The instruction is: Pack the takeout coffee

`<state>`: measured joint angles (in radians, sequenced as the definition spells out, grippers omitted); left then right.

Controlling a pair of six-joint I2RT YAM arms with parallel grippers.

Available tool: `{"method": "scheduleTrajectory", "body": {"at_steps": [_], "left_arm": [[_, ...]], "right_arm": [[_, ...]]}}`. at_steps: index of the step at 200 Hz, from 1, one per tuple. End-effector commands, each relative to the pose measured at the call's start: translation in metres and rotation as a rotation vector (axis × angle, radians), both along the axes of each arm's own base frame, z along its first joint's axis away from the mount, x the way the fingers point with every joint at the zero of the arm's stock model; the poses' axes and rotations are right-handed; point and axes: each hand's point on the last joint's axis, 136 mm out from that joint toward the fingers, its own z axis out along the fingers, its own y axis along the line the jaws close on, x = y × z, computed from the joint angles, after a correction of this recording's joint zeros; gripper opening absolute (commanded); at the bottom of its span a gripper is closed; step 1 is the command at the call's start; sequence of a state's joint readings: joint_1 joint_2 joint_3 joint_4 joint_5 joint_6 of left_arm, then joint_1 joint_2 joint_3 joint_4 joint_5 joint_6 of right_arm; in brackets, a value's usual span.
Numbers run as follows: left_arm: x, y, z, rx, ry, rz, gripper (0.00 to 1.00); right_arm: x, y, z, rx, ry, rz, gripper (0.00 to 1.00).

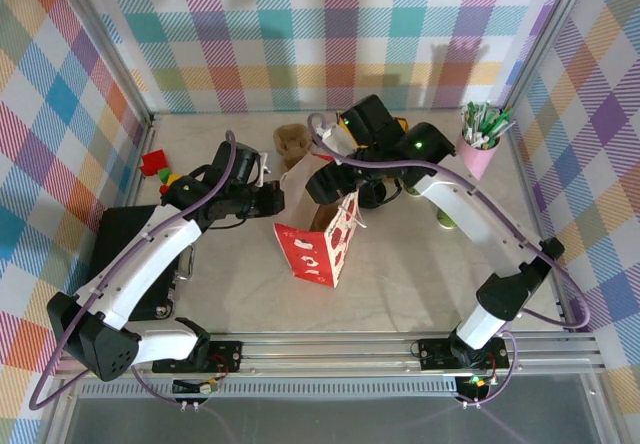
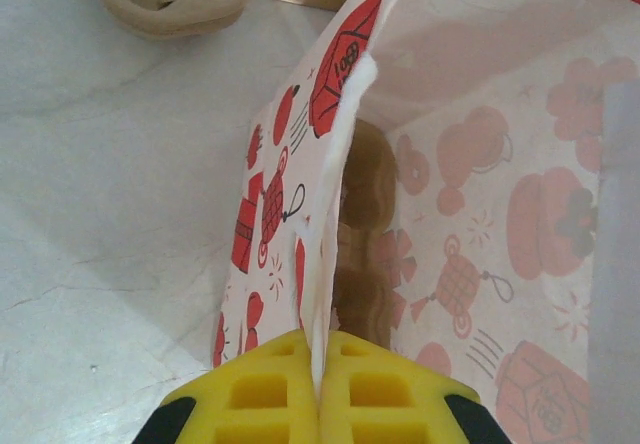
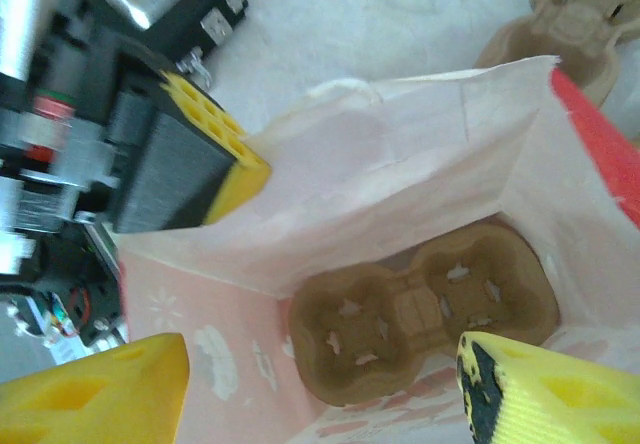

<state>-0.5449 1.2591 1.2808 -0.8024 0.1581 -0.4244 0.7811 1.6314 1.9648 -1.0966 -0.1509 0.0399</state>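
So the whole setup sits in a booth with pastel plaid walls (image 1: 70, 94) and bare metal frame posts (image 1: 105, 39) in the corners. The table (image 1: 400, 284) is a pale, marble-looking top, with an aluminium rail (image 1: 320, 349) along the near edge where both arms are bolted. Starting far left there's a red block (image 1: 153, 161) with a couple of small coloured bits beside it, back near the wall. A flat black box (image 1: 112, 232) lies in front of that, partly under the left arm. The left gripper (image 2: 320, 349) is pinched tight on the left top edge of the paper bag (image 1: 318, 249), with the paper sandwiched between its yellow pads. The bag is white with red prints and stands open about mid-table. From the right wrist you can see a brown cup carrier (image 3: 430, 314) lying flat on the bag's bottom. A second carrier (image 1: 292, 144) sits on the table just behind the bag. The right gripper (image 3: 325, 359) hangs over the bag mouth with its jaws spread wide and nothing between them. The takeout coffee (image 1: 446, 216) is out on the table right of the bag, well apart from it. It's mostly hidden by the right arm, so only a sliver of green shows. Behind it, near the right wall, is a pink cup of pens (image 1: 478, 146).
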Motion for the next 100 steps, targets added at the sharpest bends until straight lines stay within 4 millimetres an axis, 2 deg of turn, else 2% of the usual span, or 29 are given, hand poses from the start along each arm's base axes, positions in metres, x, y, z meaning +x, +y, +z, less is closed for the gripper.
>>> {"method": "scheduleTrajectory", "body": {"at_steps": [1, 17, 46, 100], "left_arm": [[-0.011, 0.012, 0.006, 0.039, 0.020, 0.097, 0.00], [-0.012, 0.012, 0.013, 0.026, 0.004, 0.141, 0.00], [-0.015, 0.012, 0.018, 0.054, 0.000, 0.171, 0.00], [-0.018, 0.016, 0.017, 0.035, 0.021, 0.236, 0.00]], "right_arm": [[-0.017, -0.010, 0.042, 0.106, 0.015, -0.059, 0.73], [-0.019, -0.017, 0.057, 0.141, 0.007, -0.105, 0.74], [-0.020, -0.035, 0.071, 0.171, -0.009, -0.191, 0.78], [-0.012, -0.064, 0.068, 0.175, 0.002, -0.329, 0.80]]}}
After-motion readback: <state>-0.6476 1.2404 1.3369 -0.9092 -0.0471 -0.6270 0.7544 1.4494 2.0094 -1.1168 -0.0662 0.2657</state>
